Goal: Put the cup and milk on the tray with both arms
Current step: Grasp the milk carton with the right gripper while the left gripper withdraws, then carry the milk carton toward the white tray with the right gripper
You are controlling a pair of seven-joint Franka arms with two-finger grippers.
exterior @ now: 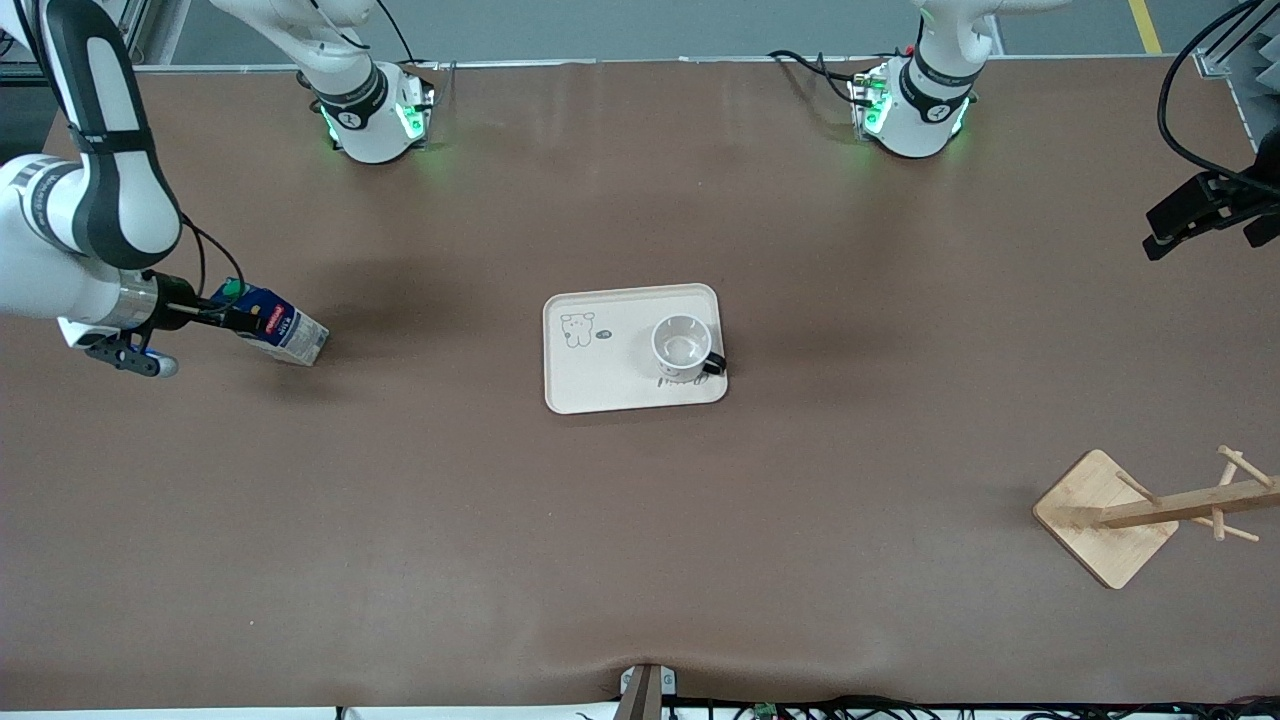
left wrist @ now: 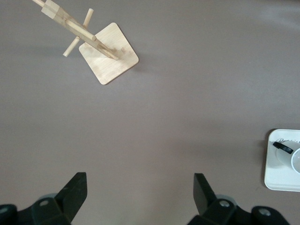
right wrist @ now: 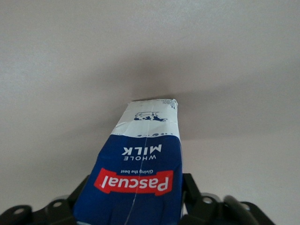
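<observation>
My right tool (exterior: 235, 318) grips the milk (exterior: 280, 330) above the worktop (exterior: 640, 520), my left tool (left wrist: 140, 199) gapes wide, and the cup (exterior: 683, 345) sits on the tray (exterior: 590, 375).

- The right white arm with black joints is reaching in low at its own end of the desk, forearm lying nearly level.
- Its black two-finger right gripper (exterior: 232, 318) is clamping its jaws on both sides of the dark blue milk carton (exterior: 275, 329).
- The black left gripper (left wrist: 140, 199) is hanging high over bare desk at the left arm's end, jaws spread wide apart and holding nothing.
</observation>
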